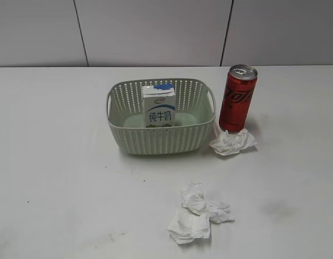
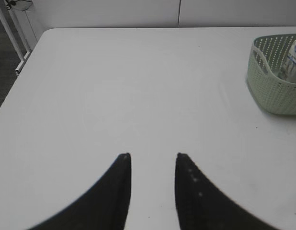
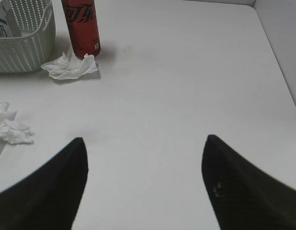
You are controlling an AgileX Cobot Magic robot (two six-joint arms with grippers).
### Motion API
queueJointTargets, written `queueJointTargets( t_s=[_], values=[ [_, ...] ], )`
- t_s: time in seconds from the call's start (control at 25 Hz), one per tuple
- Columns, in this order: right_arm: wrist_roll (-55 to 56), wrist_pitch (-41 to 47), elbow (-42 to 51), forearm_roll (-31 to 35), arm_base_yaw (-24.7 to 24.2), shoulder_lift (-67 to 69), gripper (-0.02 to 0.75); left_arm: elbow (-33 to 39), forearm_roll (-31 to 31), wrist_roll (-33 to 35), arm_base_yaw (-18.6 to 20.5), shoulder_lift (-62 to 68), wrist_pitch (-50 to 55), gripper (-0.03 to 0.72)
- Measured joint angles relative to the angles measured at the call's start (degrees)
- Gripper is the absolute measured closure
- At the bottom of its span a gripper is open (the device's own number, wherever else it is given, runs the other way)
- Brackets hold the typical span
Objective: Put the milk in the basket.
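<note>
two crumpled tissues lie on the white table [image 1: 59,162]: the nearer tissue [image 1: 196,216] in the foreground, the farther tissue [image 1: 233,142] at the foot of the red soda can [image 1: 237,98]. beyond, the milk [image 1: 158,106], printed "纯牛奶" in blue, stands upright inside the basket [image 1: 161,137]. the left gripper [image 2: 153,158] shows a narrow gap between its jaws; the right gripper [image 3: 144,141] is spread wide, both empty.

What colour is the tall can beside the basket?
Red, with a silver top; the can shows best in the exterior view.

Can [image 1: 237,98] (with tissue [image 1: 233,142]) beside basket [image 1: 161,139]
</note>
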Motion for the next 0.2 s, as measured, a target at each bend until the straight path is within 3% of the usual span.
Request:
queueJointTargets(
  t_s=[0.2],
  values=[
    [0.4,0.0,0.0,-0.4,0.0,0.0,0.163,0.0,0.0,0.0,0.0,0.0,0.0,0.454]
  ],
)
